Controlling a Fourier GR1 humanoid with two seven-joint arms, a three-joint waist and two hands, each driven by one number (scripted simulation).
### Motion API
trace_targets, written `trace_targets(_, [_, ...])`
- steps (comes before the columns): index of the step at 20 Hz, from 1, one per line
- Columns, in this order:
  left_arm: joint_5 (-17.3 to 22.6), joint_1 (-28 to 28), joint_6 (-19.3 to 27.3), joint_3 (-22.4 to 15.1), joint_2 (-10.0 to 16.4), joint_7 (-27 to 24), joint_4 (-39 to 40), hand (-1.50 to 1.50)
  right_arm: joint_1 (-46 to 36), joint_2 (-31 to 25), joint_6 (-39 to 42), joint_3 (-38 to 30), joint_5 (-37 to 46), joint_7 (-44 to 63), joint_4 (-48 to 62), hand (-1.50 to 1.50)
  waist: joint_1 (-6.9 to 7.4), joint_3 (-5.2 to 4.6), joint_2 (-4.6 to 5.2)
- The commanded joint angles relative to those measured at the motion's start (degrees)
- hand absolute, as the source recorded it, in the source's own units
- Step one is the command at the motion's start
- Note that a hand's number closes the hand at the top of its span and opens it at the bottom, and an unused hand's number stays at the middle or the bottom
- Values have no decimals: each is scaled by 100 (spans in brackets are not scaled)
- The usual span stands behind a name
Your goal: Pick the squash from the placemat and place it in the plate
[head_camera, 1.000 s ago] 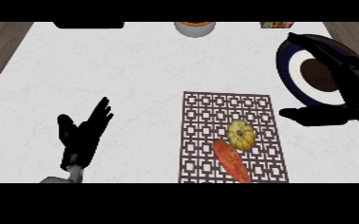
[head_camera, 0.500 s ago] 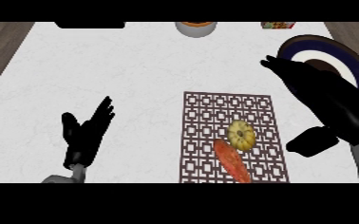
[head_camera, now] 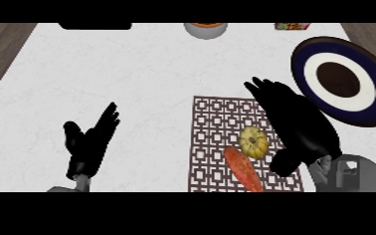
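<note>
Hovering our right hand (head_camera: pixel 297 127) open and empty just beside the squash (head_camera: pixel 253 142) on the placemat (head_camera: pixel 217 124), we should curl round its middle, avoiding the carrot (head_camera: pixel 242 174) close below it, then lift toward the plate (head_camera: pixel 303 55). Our left hand (head_camera: pixel 88 147) rests open.

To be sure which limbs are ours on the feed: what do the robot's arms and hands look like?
The left hand and right hand are plain black, with slim fingers and a thicker thumb. Each joins a grey forearm: the left forearm shows as a short stub, the right forearm as a boxier piece. No cables or markings visible.
</note>
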Motion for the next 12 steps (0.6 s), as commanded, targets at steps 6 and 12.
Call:
trace_targets(6, [-120,-22,7,110,-228,274,1,0,622,968,319,467,761,477,81,-150,-38,-9,9])
trace_targets(12, [-403,59,-84,117,-457,3,119,0,727,1427,490,250,1206,121,408,-150,-30,-9,11])
